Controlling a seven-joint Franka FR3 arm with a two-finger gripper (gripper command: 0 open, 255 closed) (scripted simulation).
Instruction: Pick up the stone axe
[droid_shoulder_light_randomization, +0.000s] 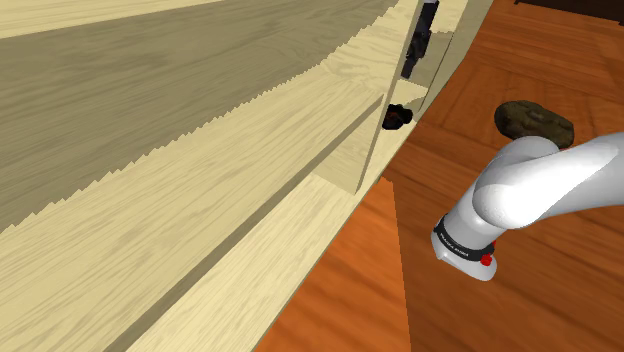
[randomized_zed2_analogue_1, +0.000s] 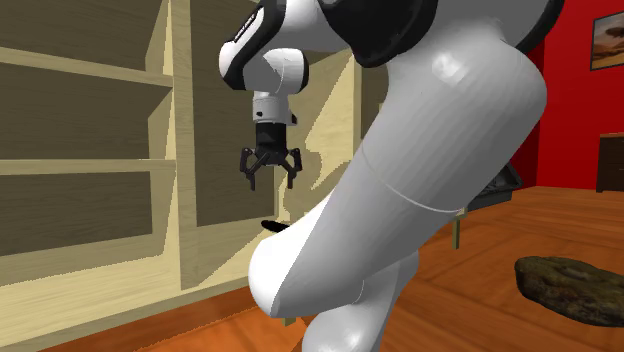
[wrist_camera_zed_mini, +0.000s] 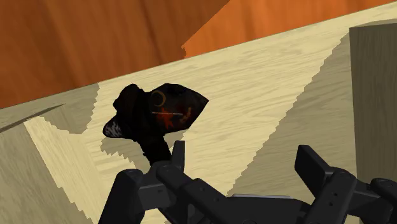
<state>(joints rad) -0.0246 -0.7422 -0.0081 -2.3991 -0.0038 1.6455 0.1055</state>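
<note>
Clearly the tool (wrist_camera_zed_mini: 242, 153) hangs wide open above the dark axe (wrist_camera_zed_mini: 159, 114), holding nothing.

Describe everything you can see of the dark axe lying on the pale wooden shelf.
The axe is near-black: a broad, lumpy head with reddish-orange marks and a grey patch, on a dark handle. Its material is unclear. It lies on the pale wood-grained shelf, beside an upright divider, touching nothing else; the open jaws hang above, clear of it.
</note>
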